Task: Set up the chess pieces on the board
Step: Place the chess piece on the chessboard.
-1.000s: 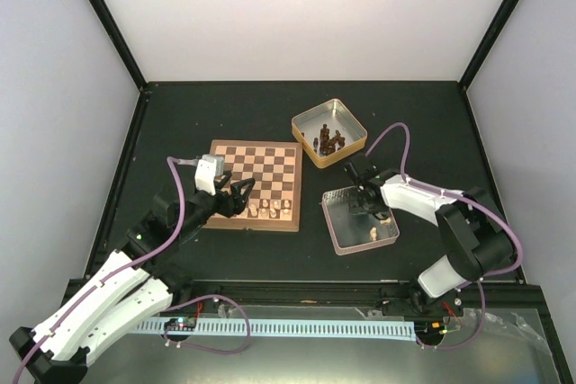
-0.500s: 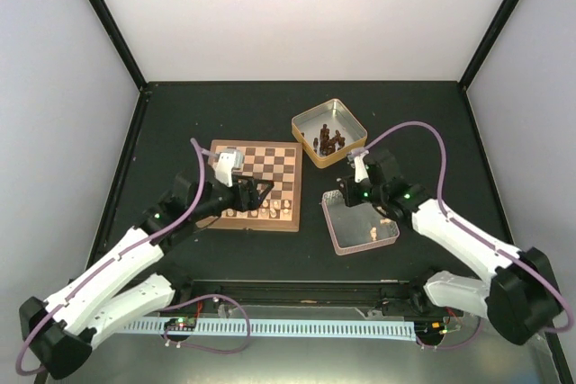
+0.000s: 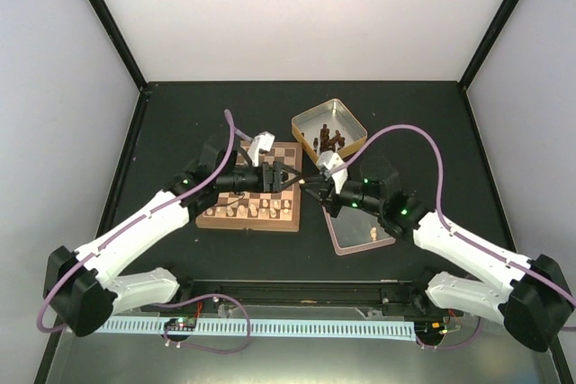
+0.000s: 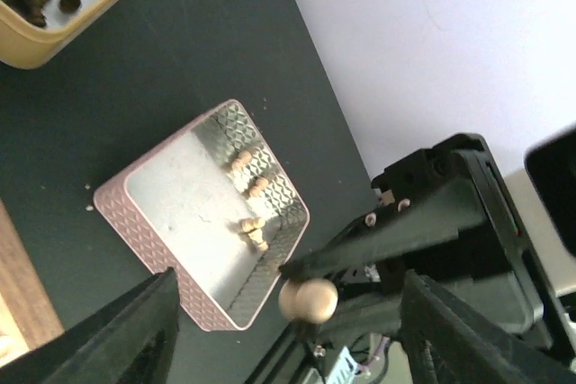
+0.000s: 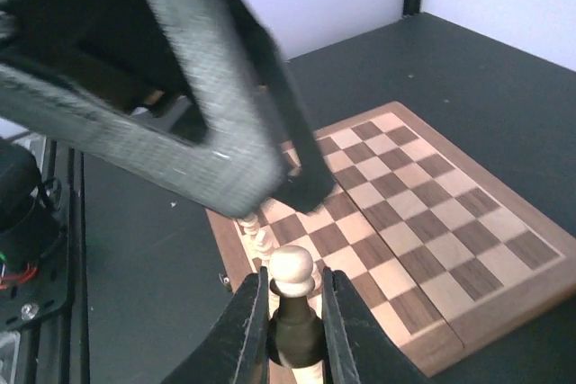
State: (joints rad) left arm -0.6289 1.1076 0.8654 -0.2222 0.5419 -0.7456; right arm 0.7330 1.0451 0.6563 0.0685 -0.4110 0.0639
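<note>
**A:** What does the top camera give?

**B:** The board (image 3: 236, 188) lies left of centre, with a row of pale chess pieces (image 3: 252, 211) along its near edge. Both arms meet over its right edge. The left gripper (image 3: 288, 175) faces the right gripper (image 3: 304, 183), almost tip to tip. Behind them sits a gold tin (image 3: 353, 129) of dark pieces (image 3: 329, 140). A pink tin (image 3: 364, 247) lies partly under the right arm.

**A:** And the left wrist?

**B:** Its 2 fingers (image 4: 135, 330) stand wide apart and grip nothing. Between them, touching neither, the right gripper's tips pinch a round-headed pale piece (image 4: 309, 299). Beyond lies the pink tin (image 4: 153, 249) with a few pale pieces inside, and the gold tin (image 4: 54, 38) is at the top corner.

**A:** The right wrist?

**B:** Its jaws are clamped on that pale piece (image 5: 292, 269), whose head shows above the fingers (image 5: 249, 330). The left gripper's dark, blurred finger (image 5: 198, 132) looms across the upper left and hides part of the board's (image 5: 432, 222) left edge. Some of the row of pale pieces (image 5: 258, 236) shows just under it.
</note>
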